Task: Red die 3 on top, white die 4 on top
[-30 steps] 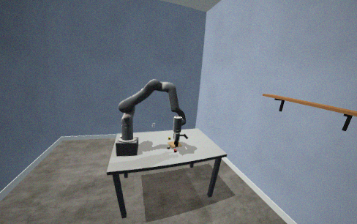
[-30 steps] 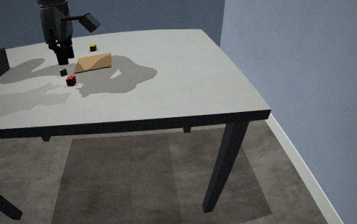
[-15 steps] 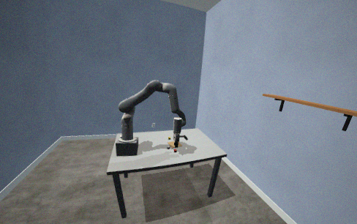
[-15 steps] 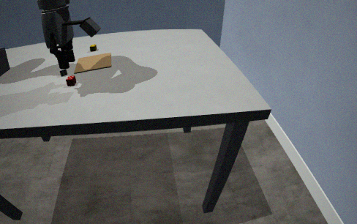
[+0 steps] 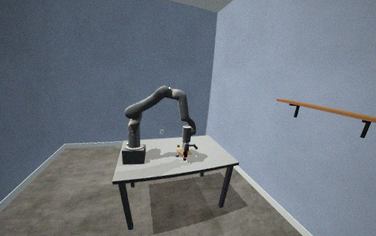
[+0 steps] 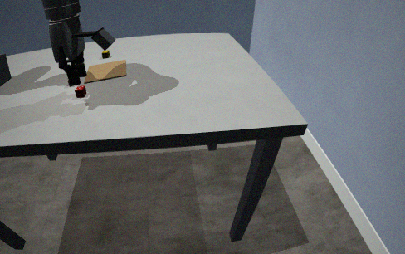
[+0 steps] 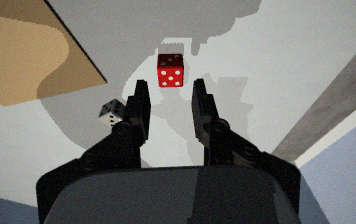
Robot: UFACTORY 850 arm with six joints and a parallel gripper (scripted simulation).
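Observation:
The red die (image 7: 170,71) lies on the grey table off the mat, just beyond my fingertips; the face turned to the wrist camera shows five pips. It also shows in the exterior and top views (image 6: 80,91) (image 5: 185,158). The white die (image 7: 112,112) lies on the table beside my left finger, outside the fingers and off the mat. The tan mat (image 7: 35,55) (image 6: 105,70) lies flat on the table with no die on it. The yellow die (image 6: 105,54) sits on the table behind the mat. My gripper (image 7: 170,92) (image 6: 74,79) hangs low over the table, partly open and empty.
The arm's base (image 5: 133,153) stands at the table's left end. The floor beyond the table shows as a grey strip in the wrist view (image 7: 320,120). A wooden shelf (image 5: 327,112) hangs on the right wall, far from the table.

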